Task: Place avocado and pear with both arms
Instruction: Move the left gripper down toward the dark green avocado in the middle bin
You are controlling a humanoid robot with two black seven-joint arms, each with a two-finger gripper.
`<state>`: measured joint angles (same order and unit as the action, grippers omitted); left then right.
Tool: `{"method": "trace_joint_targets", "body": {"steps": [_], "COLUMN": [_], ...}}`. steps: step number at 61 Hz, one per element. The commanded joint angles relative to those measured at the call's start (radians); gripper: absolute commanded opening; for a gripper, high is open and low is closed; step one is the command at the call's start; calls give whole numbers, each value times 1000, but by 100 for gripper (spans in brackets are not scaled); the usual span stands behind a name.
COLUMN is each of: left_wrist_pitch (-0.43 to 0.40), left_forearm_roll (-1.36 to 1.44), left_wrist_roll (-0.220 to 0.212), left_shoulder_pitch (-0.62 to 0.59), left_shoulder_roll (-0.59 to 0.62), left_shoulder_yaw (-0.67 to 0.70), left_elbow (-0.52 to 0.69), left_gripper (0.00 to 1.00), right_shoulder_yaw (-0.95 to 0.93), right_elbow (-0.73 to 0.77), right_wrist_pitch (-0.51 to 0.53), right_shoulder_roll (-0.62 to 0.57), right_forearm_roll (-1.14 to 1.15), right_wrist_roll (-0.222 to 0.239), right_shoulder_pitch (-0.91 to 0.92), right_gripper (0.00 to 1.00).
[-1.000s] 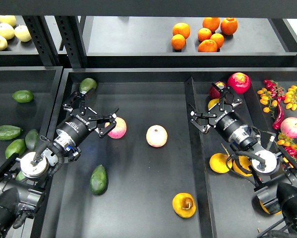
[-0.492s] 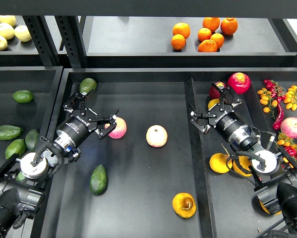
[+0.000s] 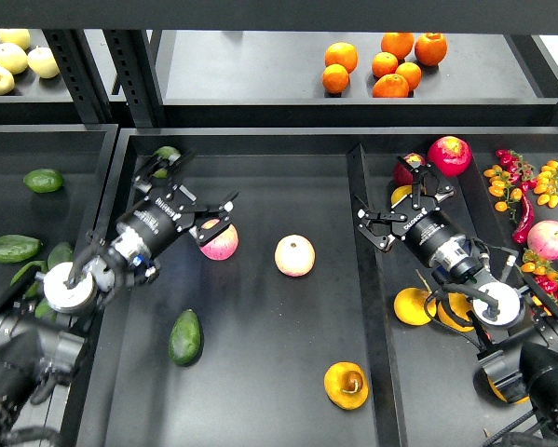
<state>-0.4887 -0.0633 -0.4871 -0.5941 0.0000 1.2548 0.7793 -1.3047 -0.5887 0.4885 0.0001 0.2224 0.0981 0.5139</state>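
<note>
left gripper [image 3: 193, 187] jaws wide, empty | avocado [image 3: 185, 337] well below | right gripper [image 3: 397, 201] seemingly wide | pear [image 3: 346, 385] far

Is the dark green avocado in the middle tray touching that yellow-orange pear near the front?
Apart. The head view shows bare black tray floor between the avocado and the pear.

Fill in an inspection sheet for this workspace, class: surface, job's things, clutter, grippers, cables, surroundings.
Surface: black centre tray, dark and matte.
Job's things: avocado and pear lie apart on the centre tray, both free.
Clutter: two apples mid-tray; chillies at right.
Grippers: left gripper open, empty; right gripper open, empty.
Cables: black loops at the right wrist.
Surroundings: oranges on the shelf behind.
</note>
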Motion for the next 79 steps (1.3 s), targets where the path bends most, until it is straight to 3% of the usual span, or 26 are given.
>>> {"method": "trace_joint_targets", "body": {"steps": [1,15,35,36,46,61,79], "left_wrist_pitch": [0,0,0,0,0,0,0], "left_forearm_roll": [-1,-3,5,7,57,322,514], "left_wrist_roll": [-2,-2,-2,-2,-2,-2,-2], "left_shoulder_pitch": [-64,-173,-368,-397,-441,-455,-418], "left_shoulder_roll": [56,253,377,396,448,494,465], "left_shoulder_yaw": [-130,-403,-722,-788,-931,-1006,-1016], "left_elbow": [-15,-12,-8,-3,5,5,9], "left_gripper": [99,99,99,99,99,99,99], "right_shoulder_yaw": [-1,-1,-1,-1,-1,-1,1], "right_elbow": [0,1,1,1,1,1,1], "right_wrist_pitch": [0,0,0,0,0,0,0], "right_shoulder_roll": [0,0,0,0,0,0,0], "right_forearm_roll": [0,0,0,0,0,0,0], "right_wrist_roll": [0,0,2,2,2,2,3], "right_shoulder_pitch": [0,0,-3,-8,-14,-17,-20], "right_gripper": [100,100,100,100,100,100,100]}}
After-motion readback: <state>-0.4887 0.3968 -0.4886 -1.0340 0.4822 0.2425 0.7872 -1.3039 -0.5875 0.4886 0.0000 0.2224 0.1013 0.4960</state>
